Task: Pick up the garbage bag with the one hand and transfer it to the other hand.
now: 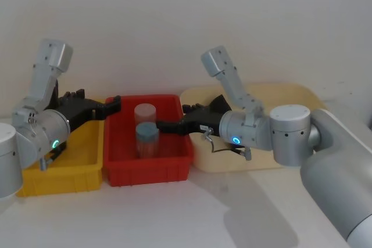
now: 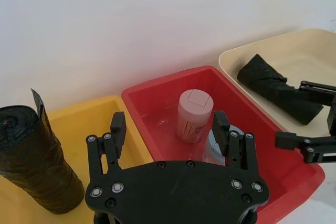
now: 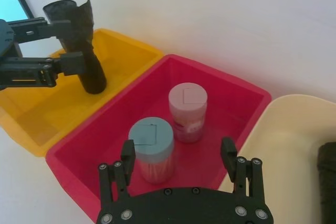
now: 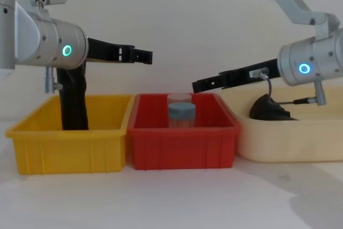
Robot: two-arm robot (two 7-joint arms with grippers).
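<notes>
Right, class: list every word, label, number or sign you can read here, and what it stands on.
No text is readable.
On the pink jar: a printed side label, too blurred to read.
On the blue jar: a square lid mark, no letters visible.

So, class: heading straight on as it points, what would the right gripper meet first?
Probably the blue-lidded jar in the red bin, though the right gripper might pass just over it.

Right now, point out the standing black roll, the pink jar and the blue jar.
Black roll (image 2: 39, 163), left wrist view, middle of its side.
Pink jar (image 3: 188, 97), right wrist view, its lid.
Blue jar (image 3: 151, 136), right wrist view, its lid.
</notes>
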